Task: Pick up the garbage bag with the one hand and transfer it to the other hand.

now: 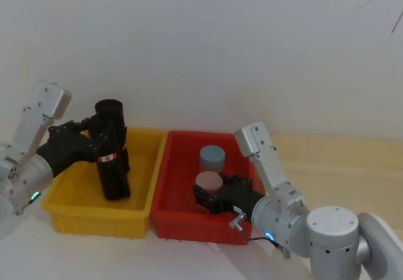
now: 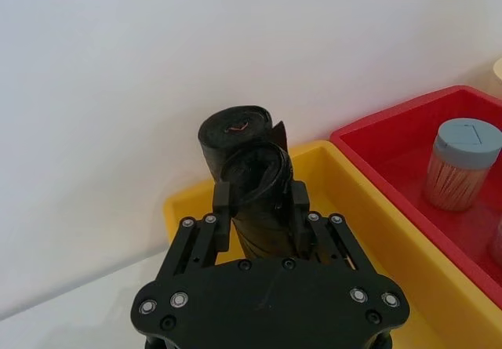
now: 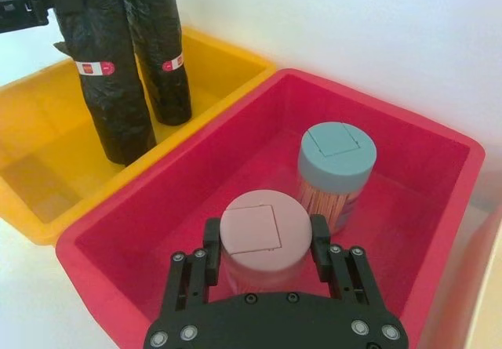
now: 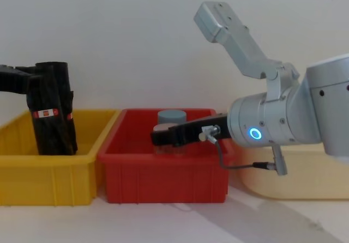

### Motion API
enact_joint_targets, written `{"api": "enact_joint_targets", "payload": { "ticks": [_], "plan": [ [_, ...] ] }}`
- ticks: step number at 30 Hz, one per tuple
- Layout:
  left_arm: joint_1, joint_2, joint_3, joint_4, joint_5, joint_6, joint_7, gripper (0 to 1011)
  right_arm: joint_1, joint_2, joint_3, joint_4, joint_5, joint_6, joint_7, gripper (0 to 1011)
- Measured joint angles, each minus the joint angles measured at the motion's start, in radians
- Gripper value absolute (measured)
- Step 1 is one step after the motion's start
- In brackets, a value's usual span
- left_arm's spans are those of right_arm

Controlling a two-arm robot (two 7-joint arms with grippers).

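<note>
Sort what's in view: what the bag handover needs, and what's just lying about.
For the job: garbage bag, upright in the yellow bin, clamped by the left gripper; right gripper, low over the red bin.
Lying about: second black roll beside it; pink-lidded jar and blue-lidded jar in the red bin.

this looks like a robotics lab's test bench, with a plain white wall (image 1: 201,41), a bare white tabletop (image 4: 163,224), a silver-grey robot arm (image 4: 272,123) on the right, and yellow (image 4: 49,183) and red (image 4: 163,177) plastic bins (sorting-crate style) side by side.
</note>
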Motion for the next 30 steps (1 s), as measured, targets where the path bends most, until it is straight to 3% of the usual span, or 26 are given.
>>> {"api": "enact_joint_targets", "payload": {
  "ticks": [30],
  "plan": [
    [0.000, 0.000, 0.000, 0.000, 0.000, 0.000, 0.000, 252, 0.000, -0.001, 0.000, 0.001, 0.000, 0.000, 0.000, 663]
  ]
}}
